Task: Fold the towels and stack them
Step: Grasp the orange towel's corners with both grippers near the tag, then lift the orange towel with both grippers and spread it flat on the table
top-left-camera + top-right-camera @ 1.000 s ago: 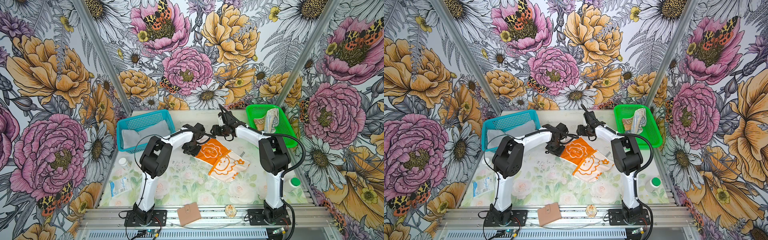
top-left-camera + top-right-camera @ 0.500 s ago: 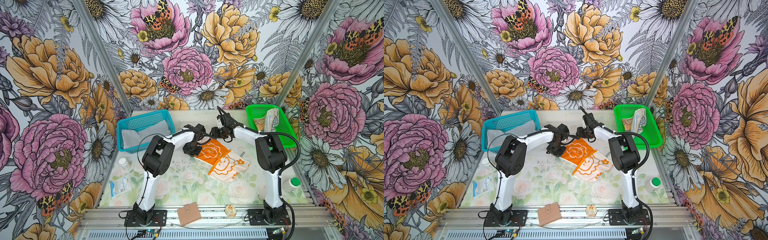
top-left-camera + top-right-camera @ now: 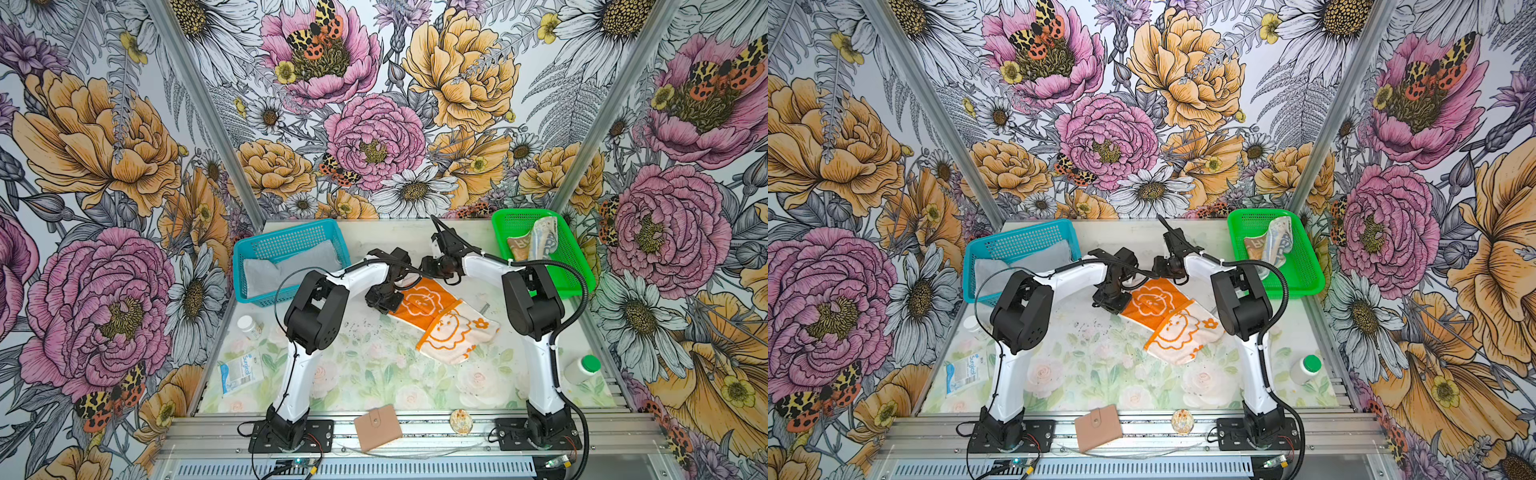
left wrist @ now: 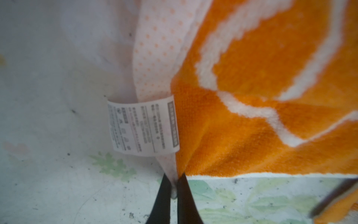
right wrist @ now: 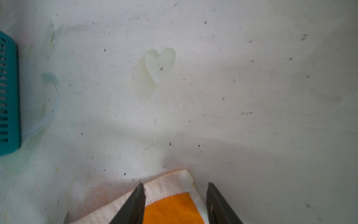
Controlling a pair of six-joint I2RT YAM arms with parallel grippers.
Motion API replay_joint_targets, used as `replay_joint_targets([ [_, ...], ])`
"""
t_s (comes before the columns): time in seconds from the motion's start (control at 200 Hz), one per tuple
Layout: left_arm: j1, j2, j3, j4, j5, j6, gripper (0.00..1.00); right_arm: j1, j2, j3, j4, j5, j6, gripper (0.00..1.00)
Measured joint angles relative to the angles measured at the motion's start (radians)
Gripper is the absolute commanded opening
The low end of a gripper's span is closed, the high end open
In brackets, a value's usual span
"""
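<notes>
Presently the left gripper (image 4: 174, 179) is clamping a corner of the orange-and-cream towel (image 4: 271, 120), its two dark fingers pressing together with a thin pinch of cloth between them. The right gripper (image 5: 175, 193) is standing with its jaws apart, straddling another corner of the same towel (image 5: 170, 210). One finger is overlapping the dotted underside, while the other is sitting just beside the edge.

In both top views the wrists are covering the fingertips, so neither grip is showing from above. The print on the care label (image 4: 143, 126) beside the pinched corner is blurring too much to read.

The orange-and-cream towel (image 3: 440, 320) is lying spread on the table (image 5: 251, 77) between the arms. Its orange half, with a white flower outline, is lying toward the grippers, and its cream half, with orange drawings, is reaching toward the front. A pale dotted backing is turning up at the held corners.

The light grey towel (image 3: 286, 266) is lying rumpled in the blue basket (image 3: 286, 232). The lettered towel (image 3: 536, 243) is sitting crumpled in the green basket (image 3: 579, 270), its letters folding out of view.
</notes>
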Motion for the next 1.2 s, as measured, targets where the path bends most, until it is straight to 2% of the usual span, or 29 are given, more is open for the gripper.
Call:
replay_joint_targets([
  [0.105, 0.000, 0.000, 0.002, 0.000, 0.000, 0.000, 0.00, 0.000, 0.012, 0.007, 0.007, -0.002, 0.002, 0.24],
  [0.28, 0.004, 0.000, 0.005, -0.004, 0.000, 0.000, 0.00, 0.004, 0.015, 0.007, 0.007, -0.002, 0.011, 0.14],
  [0.37, 0.008, 0.000, 0.005, -0.004, 0.000, 0.000, 0.00, 0.006, 0.015, 0.002, 0.007, -0.002, 0.009, 0.00],
  [0.796, 0.022, -0.001, 0.016, -0.006, 0.000, 0.000, 0.00, 0.007, -0.023, -0.034, 0.005, -0.010, -0.010, 0.00],
  [1.201, 0.077, -0.122, 0.040, 0.000, -0.006, 0.001, 0.00, 0.006, -0.359, -0.051, -0.010, -0.035, -0.071, 0.00],
])
